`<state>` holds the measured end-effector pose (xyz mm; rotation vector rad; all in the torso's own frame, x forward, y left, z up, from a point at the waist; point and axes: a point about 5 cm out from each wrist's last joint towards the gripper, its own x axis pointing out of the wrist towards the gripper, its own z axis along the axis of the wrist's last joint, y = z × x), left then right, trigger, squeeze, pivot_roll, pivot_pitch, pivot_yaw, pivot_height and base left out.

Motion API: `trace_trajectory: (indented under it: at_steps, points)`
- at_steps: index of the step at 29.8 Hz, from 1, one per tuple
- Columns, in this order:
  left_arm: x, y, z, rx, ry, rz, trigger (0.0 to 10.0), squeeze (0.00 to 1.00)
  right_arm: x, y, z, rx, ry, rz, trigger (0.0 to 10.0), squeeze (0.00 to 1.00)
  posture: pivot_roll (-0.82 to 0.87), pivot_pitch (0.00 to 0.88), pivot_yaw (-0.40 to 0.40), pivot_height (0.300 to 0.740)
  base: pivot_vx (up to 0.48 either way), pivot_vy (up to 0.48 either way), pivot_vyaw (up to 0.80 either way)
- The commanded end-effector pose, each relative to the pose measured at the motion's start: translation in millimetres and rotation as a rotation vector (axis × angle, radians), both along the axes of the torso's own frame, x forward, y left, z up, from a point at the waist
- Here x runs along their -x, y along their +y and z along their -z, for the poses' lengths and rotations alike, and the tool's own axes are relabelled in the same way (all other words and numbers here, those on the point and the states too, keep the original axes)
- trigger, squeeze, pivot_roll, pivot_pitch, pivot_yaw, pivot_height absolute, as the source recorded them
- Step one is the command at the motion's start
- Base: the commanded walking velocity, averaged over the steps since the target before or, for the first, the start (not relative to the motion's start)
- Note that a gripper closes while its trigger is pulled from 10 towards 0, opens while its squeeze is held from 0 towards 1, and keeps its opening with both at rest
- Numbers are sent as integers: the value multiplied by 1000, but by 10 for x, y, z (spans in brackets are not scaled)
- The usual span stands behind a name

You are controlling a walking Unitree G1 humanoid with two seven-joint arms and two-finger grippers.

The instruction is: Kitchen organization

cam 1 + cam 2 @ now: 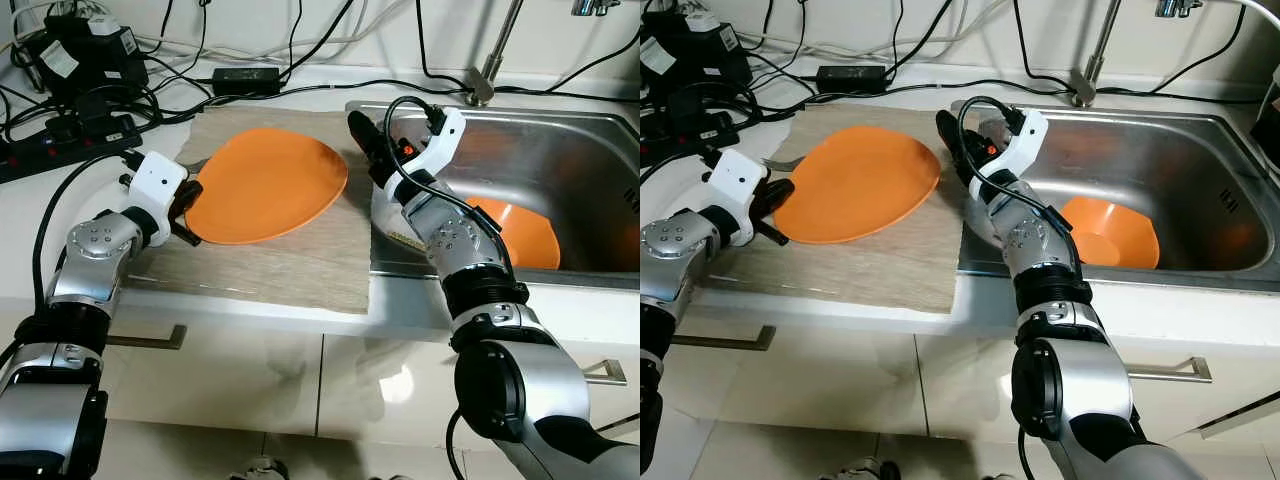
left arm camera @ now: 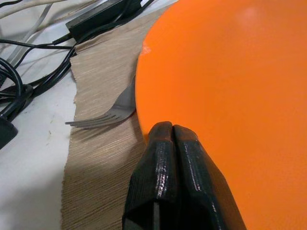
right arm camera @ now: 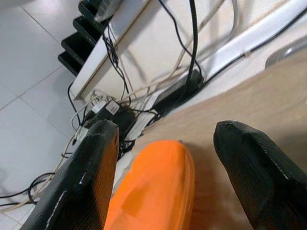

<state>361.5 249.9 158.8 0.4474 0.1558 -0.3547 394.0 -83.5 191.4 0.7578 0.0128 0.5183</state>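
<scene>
While the left claw (image 1: pixel 183 215) is closed tight on the rim of the orange plate (image 1: pixel 265 185) at the plate's 8 o'clock edge, the right claw (image 1: pixel 362 140) stands wide open and empty just beside the plate's 3 o'clock edge, its fingers (image 3: pixel 91 167) spread to either side of the rim in the right wrist view. The plate lies on a tan mat (image 1: pixel 290 262) on the white counter (image 1: pixel 60 220), with a fork (image 2: pixel 103 115) partly tucked under its rim near the left claw. The step in hand appears to be a two-arm pickup or handover of the plate (a judgement from the pose). The next move would call for the right claw to close on the far rim, keeping the plate level. An orange bowl (image 1: pixel 525 240) rests in the steel sink (image 1: pixel 570 150) at the counter's 3 o'clock side, below the faucet (image 1: pixel 487 70). Black cables and a power strip (image 1: pixel 60 140) crowd the counter at 10 o'clock, against a white wall; white cabinet fronts (image 1: pixel 300 380) sit below.
</scene>
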Motion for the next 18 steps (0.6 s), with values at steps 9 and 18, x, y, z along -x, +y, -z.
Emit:
trace_trajectory:
  at_steps: [9,18]
  points:
    - [108,28,336,-29,146,-16,10000,0,45,69,183,13,83,-26,10000,0,52,40,-12,740,0,0,0]
    - [109,35,335,-30,146,-18,10000,0,77,117,288,28,122,-39,10000,0,51,45,-13,740,0,0,0]
